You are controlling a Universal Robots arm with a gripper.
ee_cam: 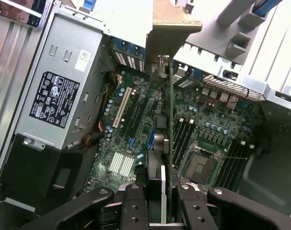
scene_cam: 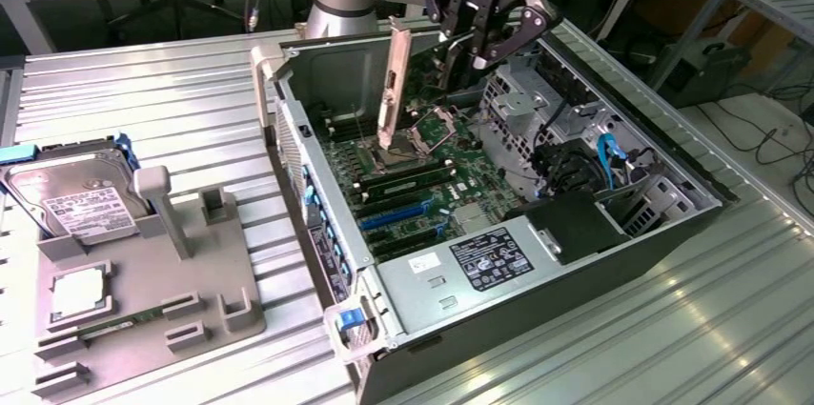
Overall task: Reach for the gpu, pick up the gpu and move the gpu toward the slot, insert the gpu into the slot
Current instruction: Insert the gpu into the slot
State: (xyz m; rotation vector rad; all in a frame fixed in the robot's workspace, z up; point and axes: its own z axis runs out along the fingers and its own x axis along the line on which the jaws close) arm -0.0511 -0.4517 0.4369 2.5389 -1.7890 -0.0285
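My gripper [scene_cam: 474,43] is shut on the gpu [scene_cam: 396,81], holding it up over the open computer case [scene_cam: 661,233]. The card's silver end bracket hangs down toward the motherboard [scene_cam: 426,186]. In the wrist view the gpu [ee_cam: 171,120] appears edge-on as a thin green board running away from my gripper [ee_cam: 159,191], with its metal bracket [ee_cam: 172,28] at the far end. The card hovers above the board, apart from it. The blue expansion slots [scene_cam: 395,217] lie lower on the board toward the exterior view's left; in the wrist view a long black slot [ee_cam: 136,115] runs beside the card.
A power supply [scene_cam: 490,257] [ee_cam: 57,93] fills the case's near end. The CPU socket [scene_cam: 414,133] [ee_cam: 203,167] and memory slots sit under the card. Drive cages and blue cables [scene_cam: 611,152] line the case's right. A grey holder [scene_cam: 140,300] carries a hard drive [scene_cam: 76,200].
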